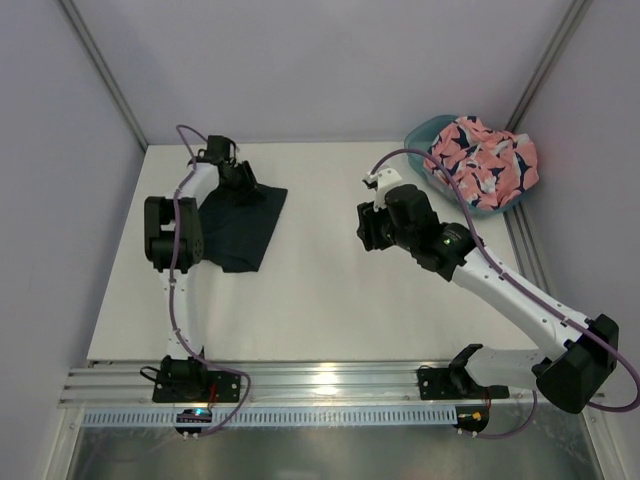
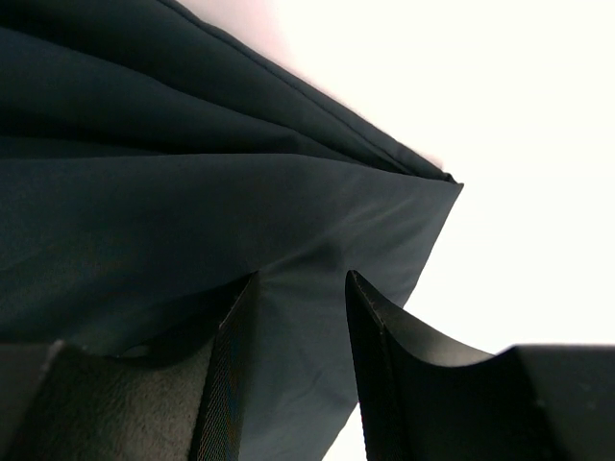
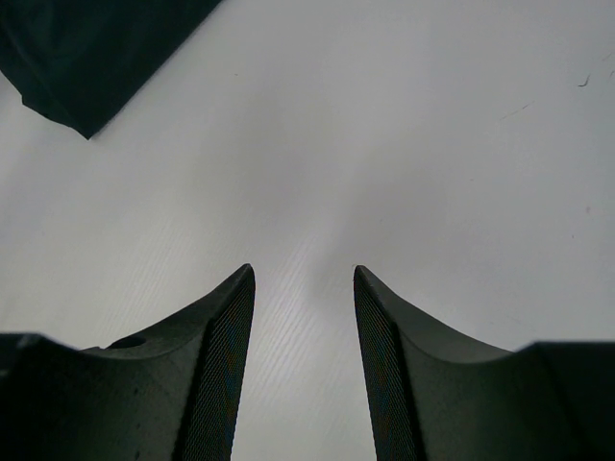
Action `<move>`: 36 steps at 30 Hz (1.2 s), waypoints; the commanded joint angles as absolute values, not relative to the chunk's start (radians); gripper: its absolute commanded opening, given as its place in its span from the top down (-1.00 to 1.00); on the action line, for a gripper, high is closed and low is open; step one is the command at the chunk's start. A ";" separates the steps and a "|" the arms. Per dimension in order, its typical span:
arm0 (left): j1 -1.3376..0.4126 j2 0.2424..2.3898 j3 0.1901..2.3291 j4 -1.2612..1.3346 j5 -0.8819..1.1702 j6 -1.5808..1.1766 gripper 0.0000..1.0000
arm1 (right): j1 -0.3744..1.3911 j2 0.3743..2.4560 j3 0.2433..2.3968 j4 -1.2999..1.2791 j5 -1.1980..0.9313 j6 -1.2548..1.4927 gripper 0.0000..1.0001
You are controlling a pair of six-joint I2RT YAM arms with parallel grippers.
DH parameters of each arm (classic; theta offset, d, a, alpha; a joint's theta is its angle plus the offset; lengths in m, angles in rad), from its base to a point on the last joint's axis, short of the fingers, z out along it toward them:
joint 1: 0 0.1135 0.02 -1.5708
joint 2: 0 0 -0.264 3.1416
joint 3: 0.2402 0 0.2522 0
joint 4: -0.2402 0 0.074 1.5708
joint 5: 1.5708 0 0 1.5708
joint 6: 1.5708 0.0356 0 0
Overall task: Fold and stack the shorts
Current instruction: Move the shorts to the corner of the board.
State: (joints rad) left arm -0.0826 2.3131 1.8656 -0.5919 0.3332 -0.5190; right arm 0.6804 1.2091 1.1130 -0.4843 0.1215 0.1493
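My left gripper [image 2: 303,279], jaws part-open and pinching nothing, sits over an edge of the navy shorts [image 1: 240,225] at ten o'clock on the table [image 1: 330,300], placed, I judge, to start a fold. My right gripper [image 3: 303,271] hangs part-open and empty. The pink patterned shorts [image 1: 485,160] lie in the teal tub [image 1: 421,134] at two o'clock.

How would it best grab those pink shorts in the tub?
From straight above, pinching a raised fold at the top of the pink shorts. They lie bunched in the tub, whose wall probably blocks a sideways approach.
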 commanded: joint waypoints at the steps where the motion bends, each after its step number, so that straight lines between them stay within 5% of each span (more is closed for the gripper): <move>1: -0.029 2.300 1.832 -0.574 0.317 -0.494 0.13 | 0.681 1.216 1.127 -0.466 0.146 0.141 0.01; 7: -0.028 2.152 1.729 -0.581 0.290 -0.407 0.06 | 0.681 1.244 1.150 -0.491 0.141 0.121 0.00; 16: -0.018 1.967 1.683 -0.712 -0.036 -0.370 0.03 | 0.681 1.175 1.095 -0.475 0.091 0.158 0.00; 25: 0.100 2.106 1.727 -0.805 -0.143 -0.445 0.36 | 0.681 1.104 1.008 -0.402 0.031 0.183 0.00; 36: 0.204 2.233 1.815 -0.867 -0.321 -0.483 0.42 | 0.681 1.103 1.029 -0.390 0.031 0.169 0.00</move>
State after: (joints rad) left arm 0.1474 2.2059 1.7855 -0.8322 -0.2195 -0.4618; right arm 0.6804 1.1282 1.0039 -0.4416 0.0380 0.1677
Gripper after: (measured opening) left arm 0.286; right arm 0.497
